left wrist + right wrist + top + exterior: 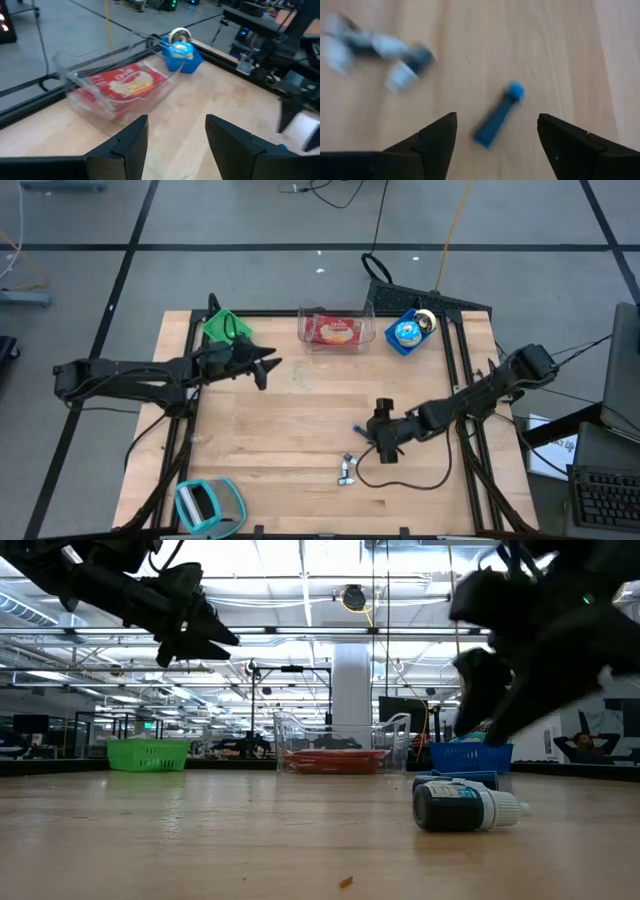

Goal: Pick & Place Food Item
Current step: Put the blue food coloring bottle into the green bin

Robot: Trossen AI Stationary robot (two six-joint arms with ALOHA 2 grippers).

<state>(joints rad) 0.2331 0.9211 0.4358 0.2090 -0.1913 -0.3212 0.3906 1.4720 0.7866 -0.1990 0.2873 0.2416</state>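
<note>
Right gripper [495, 135] spread above blue stick [497, 117] lying flat, round end pointing away from fingers

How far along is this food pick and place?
Done: the red food packet already lies in the clear container. In hand: nothing; the left pincer hovers open near it, the right pincer open above a blue stick. Left: small items still loose on the table.

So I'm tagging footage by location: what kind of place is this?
Probably a large open lab or workshop: ceiling strip lights, rows of workbenches behind the wooden table, and a seated person at the back.
</note>
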